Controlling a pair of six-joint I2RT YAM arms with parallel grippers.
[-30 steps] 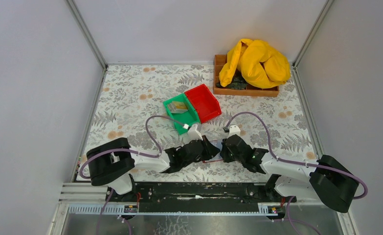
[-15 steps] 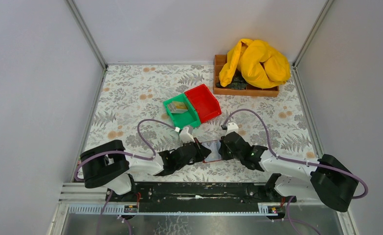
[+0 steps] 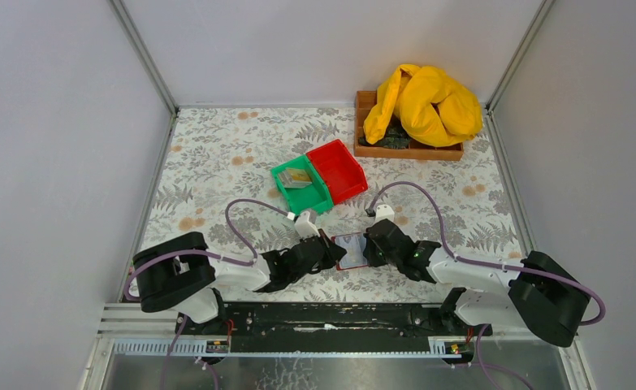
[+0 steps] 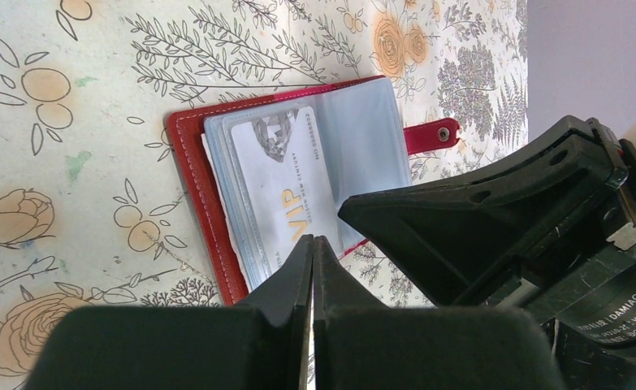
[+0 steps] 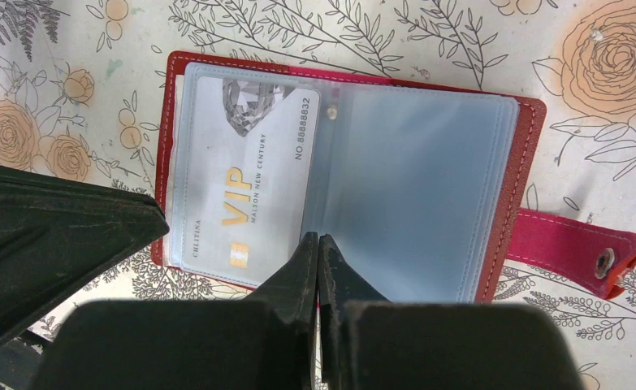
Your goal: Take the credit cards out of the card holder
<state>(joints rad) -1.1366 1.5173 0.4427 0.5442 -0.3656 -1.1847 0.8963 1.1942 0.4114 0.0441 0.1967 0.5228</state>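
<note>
Floral-print table (image 3: 217, 154), walled in grey on three sides: at its near edge the two arms reach inward and meet over the card holder (image 3: 352, 250), which lies open and flat between them, just ahead of their bases.

The left gripper (image 4: 313, 244) has its fingers pressed together with no gap showing. Its tips sit at the left short edge of the card holder, over the clear sleeves beside the red border. Whether a sleeve is nipped between them cannot be told.

The right gripper (image 5: 318, 240) is likewise closed tight, its tips meeting at the holder's near edge, right at the fold between the two halves. It too shows nothing clearly caught.

One of the credit cards (image 5: 245, 187), pale grey with gold "VIP" lettering, remains tucked in the sleeve on the holder's left half in the right wrist view. The grey-blue sleeves on the other half look bare. A red strap (image 5: 574, 248) with a metal snap lies flat on the cloth off the holder's far side from that card.

Farther back, near mid-table, a green bin (image 3: 298, 185) and a red bin (image 3: 339, 169) stand touching side by side; small pale flat pieces lie in the green one. At the far right, a wooden tray (image 3: 408, 149) holds a bunched yellow cloth (image 3: 424, 101).
</note>
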